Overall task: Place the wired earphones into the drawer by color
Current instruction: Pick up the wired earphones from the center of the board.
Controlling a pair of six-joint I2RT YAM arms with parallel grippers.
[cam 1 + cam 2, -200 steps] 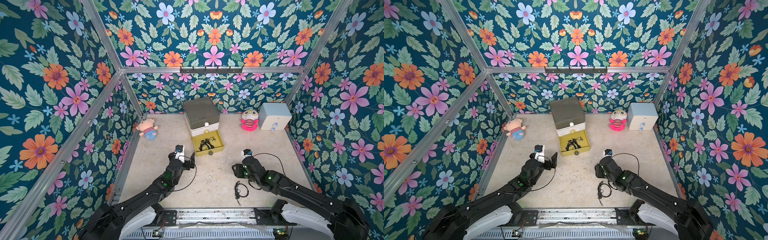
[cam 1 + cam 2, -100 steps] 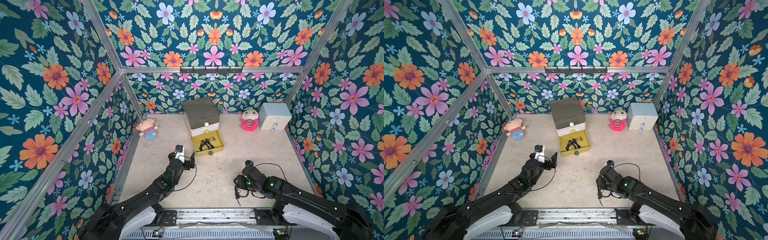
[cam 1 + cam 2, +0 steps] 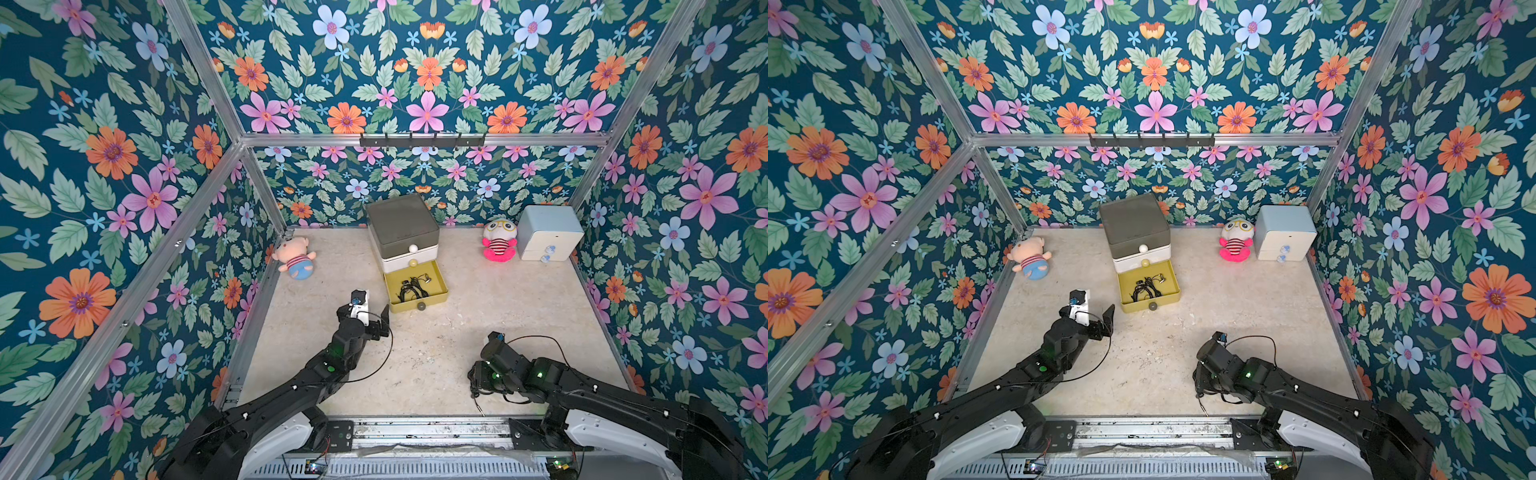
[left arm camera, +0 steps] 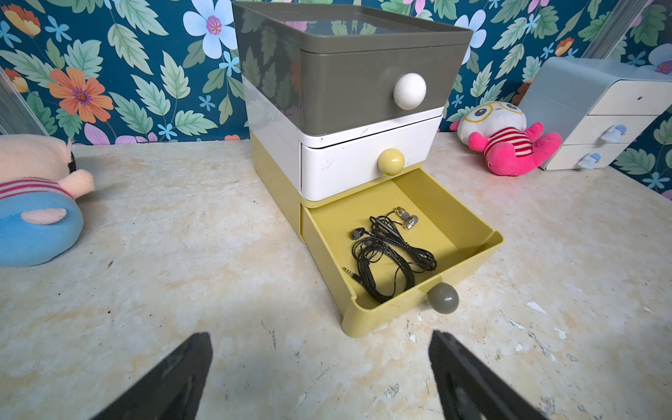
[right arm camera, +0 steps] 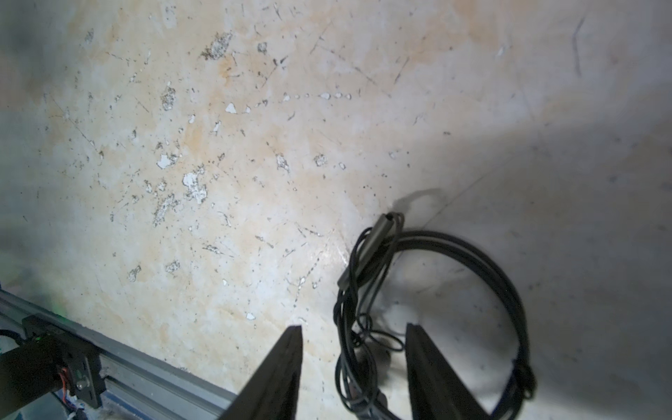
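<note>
Pulled back toward the front rail (image 5: 145,371) over the past second, the right claw (image 5: 353,327) now hangs low over a black earphone coil (image 5: 367,251) on the marbled tabletop (image 5: 218,145). Its jaws are half parted and straddle one side of the loop, with cable between the fingers but not pinched. The left claw (image 4: 320,334) has not budged, spread wide and empty, and just ahead of it the pulled-out yellow drawer (image 4: 385,320) holds more black earphones (image 4: 385,258).
</note>
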